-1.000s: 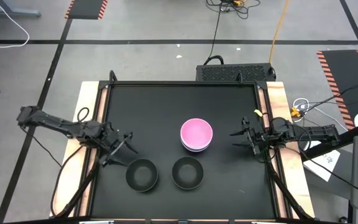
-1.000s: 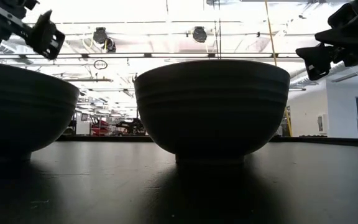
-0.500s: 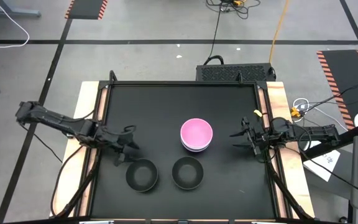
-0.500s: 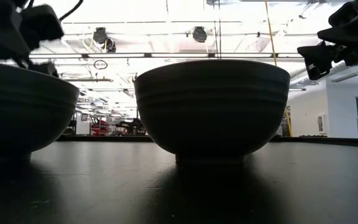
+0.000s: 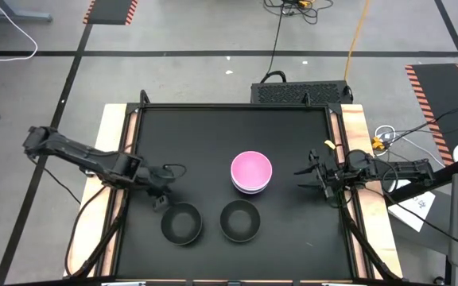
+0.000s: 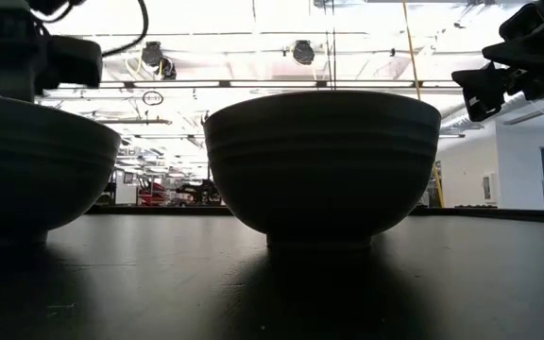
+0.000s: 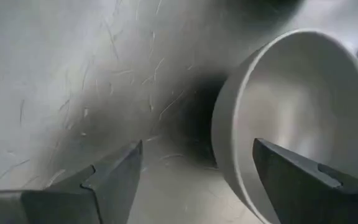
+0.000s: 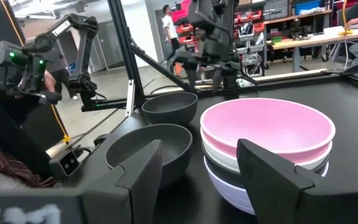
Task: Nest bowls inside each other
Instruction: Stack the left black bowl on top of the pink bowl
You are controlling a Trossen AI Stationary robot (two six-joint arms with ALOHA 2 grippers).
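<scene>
L gripper (image 5: 162, 195) moved to L black bowl (image 5: 181, 222), open, empty; bowls upright, mouths up.

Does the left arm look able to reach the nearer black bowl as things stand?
Probably yes: the left gripper hovers open just beside the left black bowl, with bare mat between them and the rim exposed.

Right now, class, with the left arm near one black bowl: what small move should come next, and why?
Probably lower the left end effector onto the near rim of the left black bowl. Its fingers are open just beside that rim, and the bowl sits loose, apart from the other black bowl and the pink-topped stack.
</scene>
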